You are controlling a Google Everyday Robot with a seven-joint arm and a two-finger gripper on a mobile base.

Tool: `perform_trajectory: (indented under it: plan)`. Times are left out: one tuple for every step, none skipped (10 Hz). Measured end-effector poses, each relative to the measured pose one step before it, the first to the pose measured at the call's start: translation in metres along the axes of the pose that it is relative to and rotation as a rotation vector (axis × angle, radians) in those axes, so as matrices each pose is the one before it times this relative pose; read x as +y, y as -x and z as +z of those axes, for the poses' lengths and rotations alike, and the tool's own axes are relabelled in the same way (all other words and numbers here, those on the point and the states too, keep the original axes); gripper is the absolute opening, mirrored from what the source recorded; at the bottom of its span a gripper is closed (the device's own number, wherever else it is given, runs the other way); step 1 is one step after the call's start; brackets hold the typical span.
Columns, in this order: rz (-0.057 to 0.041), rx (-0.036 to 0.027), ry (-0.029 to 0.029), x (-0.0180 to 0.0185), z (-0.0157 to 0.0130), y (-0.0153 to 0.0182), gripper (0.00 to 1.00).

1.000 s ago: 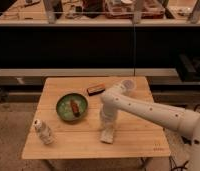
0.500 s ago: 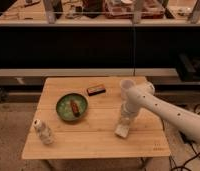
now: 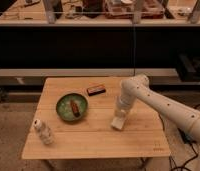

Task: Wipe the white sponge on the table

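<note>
Here, item by item from the fingers outward.

- Gripper (image 3: 120, 115): points down over the right half of the table, fingers clenched on the top of the white sponge.
- White sponge (image 3: 117, 122): directly under the fingers, lower face against the table, slightly skewed.
- Arm (image 3: 158, 102): white, rising from the fingers to a bent joint, then running off toward the right edge of the view.
- Dark brown block (image 3: 96, 90): beyond the fingers and to their left in the view, lying flat.
- Green bowl (image 3: 62, 111): farther left of the fingers, holding a brown oblong item (image 3: 75, 107).
- White bottle (image 3: 43, 133): farthest from the fingers, by the near-left corner.
- Table (image 3: 93, 137): light wooden planks, with a small dark mark (image 3: 155, 148) near the near-right corner.
</note>
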Motion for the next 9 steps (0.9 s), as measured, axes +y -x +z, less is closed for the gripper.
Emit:
perform_trajectory:
  plan:
    - [-0.02379,-0.00654,-0.00403,-0.01424,0.00605,-0.00244,0.18]
    - [-0.039,-0.00058,-0.01535,-0.02222,0.00495,-0.00215,0.18]
    - [-0.04871,0.00549,-0.01524,-0.02513,0.00216,-0.001,0.18]
    - [-0.04848,0.00313,-0.00796,-0.02155,0.0021,0.00246,0.18]
    - [-0.04311,-0.00459,-0.00074,-0.01578,0.00378,0.00673,0.18]
    - [-0.04027,-0.0149,0.00366,-0.01241,0.00748,0.01169,0.18]
    - [-0.03193,-0.01832,0.00229,-0.00899,0.00809,0.01243,0.18]
    - [-0.02562,-0.0194,-0.00067,-0.00769,0.00729,0.01532,0.18]
    - [-0.01446,-0.01124,-0.001,-0.00412,0.00382,0.01,0.18]
